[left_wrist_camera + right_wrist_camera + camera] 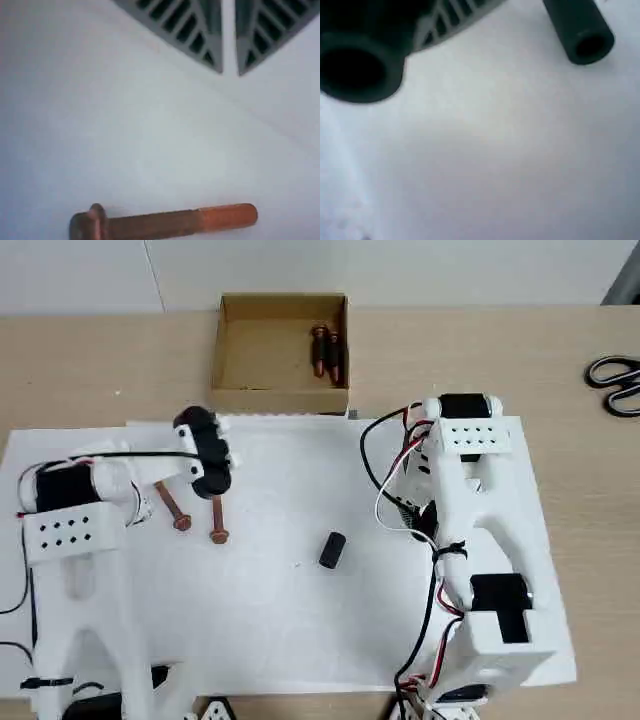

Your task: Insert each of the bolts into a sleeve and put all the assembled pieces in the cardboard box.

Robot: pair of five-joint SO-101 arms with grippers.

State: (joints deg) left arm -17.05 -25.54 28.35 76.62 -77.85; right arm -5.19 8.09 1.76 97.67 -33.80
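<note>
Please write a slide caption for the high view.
Two loose bolts and one sleeve lie on the white sheet; assembled pieces rest in the cardboard box.

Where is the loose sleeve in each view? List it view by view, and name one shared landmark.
High view: loose sleeve lies near the middle of the white sheet.
Left wrist view: aimed elsewhere, at a bolt on the sheet.
Right wrist view: loose sleeve lies farther off, open end toward the camera; the nearer sleeve is another one.
Shared landmark: the sheet, under everything in all three views.
</note>
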